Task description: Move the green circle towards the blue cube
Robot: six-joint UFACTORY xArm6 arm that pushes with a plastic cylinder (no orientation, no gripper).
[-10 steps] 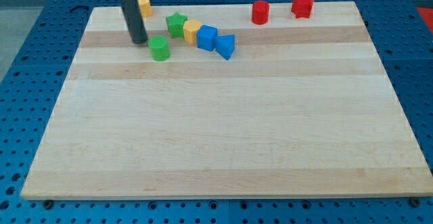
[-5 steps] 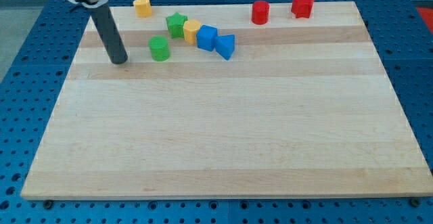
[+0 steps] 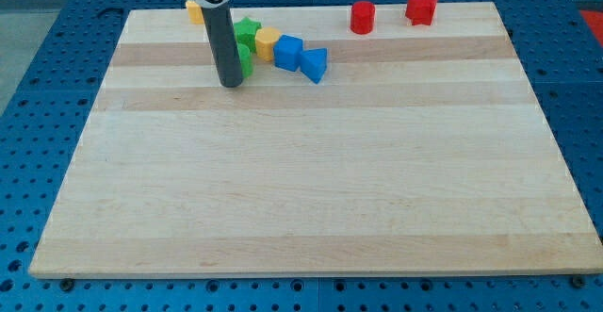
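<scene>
— How many blocks are on the board (image 3: pixel 311 189)?

— Eight, as far as they can be counted; two green, two yellow, two blue, two red.

— Where is the green circle?

— The green circle (image 3: pixel 246 60) sits near the view's top left, mostly hidden behind the rod (image 3: pixel 222 39); only a sliver shows at the rod's right edge, so its outline is hard to judge.

— And my tip?

— My tip (image 3: pixel 231 83) rests on the wood at the circle's left and lower side, seemingly touching it; there is no claw on this arm, only the rod.

— The rest?

— The green star (image 3: pixel 248 29) lies just above the circle; then a yellow block (image 3: pixel 268 41), the blue cube (image 3: pixel 288 53) and a blue triangular block (image 3: pixel 315 64) run rightward in a touching row; another yellow block (image 3: pixel 193 10) peeks out at the top edge; a red cylinder (image 3: pixel 363 17) and a red star (image 3: pixel 421 8) stand well apart at the view's top right.
</scene>
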